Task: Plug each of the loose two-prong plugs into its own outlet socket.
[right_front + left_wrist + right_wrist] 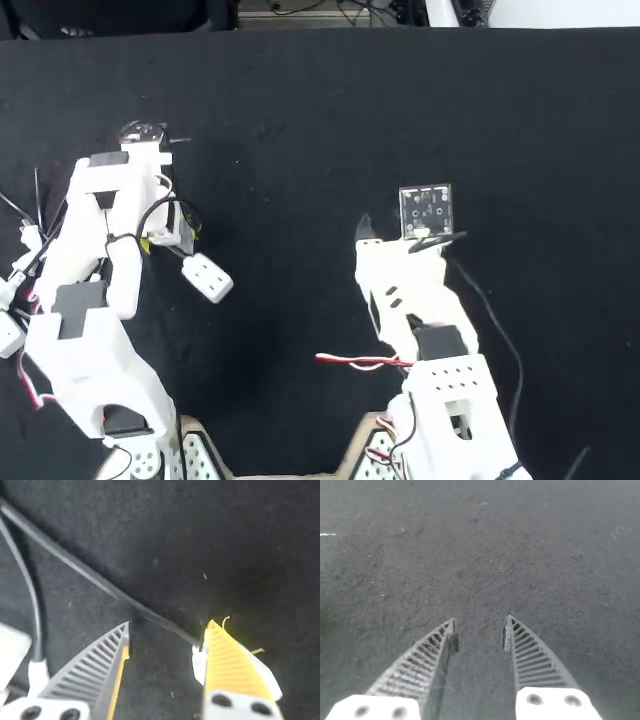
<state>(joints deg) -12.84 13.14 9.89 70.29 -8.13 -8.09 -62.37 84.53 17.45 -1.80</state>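
Observation:
The square, dark circuit board of my right arm's wrist camera shows right of centre, its black cable trailing toward the front. My right gripper hovers over the black cloth, open, with bare cloth between its fingers. A white block-shaped outlet socket lies left of centre beside my left gripper. That gripper is open, with yellow-taped fingers on either side of a thin black cable that runs across the cloth. A white piece shows at the edge.
The left arm's shiny wrist camera sits at the arm's far end. Loose white connectors and wires hang at the left edge. A red and white lead crosses near the right arm's base.

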